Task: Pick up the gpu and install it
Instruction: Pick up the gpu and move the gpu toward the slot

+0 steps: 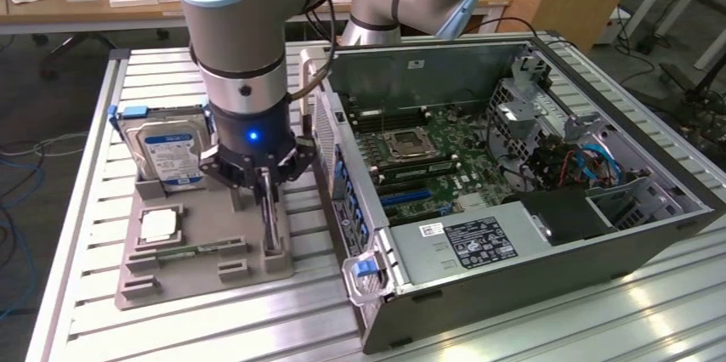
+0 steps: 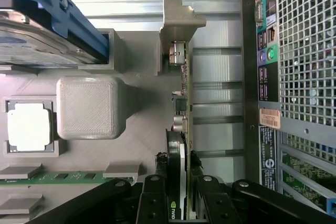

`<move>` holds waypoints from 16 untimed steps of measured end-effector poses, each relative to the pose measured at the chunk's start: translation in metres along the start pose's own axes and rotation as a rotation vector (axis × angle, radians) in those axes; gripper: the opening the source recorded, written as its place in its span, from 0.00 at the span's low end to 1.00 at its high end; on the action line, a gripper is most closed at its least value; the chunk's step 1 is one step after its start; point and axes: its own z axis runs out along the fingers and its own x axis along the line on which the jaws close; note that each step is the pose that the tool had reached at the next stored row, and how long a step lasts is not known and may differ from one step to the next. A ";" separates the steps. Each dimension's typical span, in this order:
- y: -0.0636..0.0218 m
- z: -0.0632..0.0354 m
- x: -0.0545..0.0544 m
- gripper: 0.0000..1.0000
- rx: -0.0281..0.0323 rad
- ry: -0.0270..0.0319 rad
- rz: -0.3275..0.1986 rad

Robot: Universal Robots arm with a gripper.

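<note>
on gray tray (image 1: 182, 284), gpu (image 2: 181, 124) (on edge); pinched in gripper (image 2: 178, 157)

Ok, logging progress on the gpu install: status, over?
Fingers of the gripper shut on the gpu. It stands on edge in the gray tray, not lifted. The hard drive and the open case stand apart from it.

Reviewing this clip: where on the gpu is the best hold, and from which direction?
The gpu stands on edge in the grey holder, lower edge seated, top free. So probably grip its upper long edge from straight above, pinching across the thin card.
</note>
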 end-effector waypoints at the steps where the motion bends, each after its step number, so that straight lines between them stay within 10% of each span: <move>1: 0.0001 -0.0024 0.000 0.27 0.0000 0.0000 0.000; 16: 0.0014 -0.0316 -0.001 0.27 0.0000 0.0000 0.000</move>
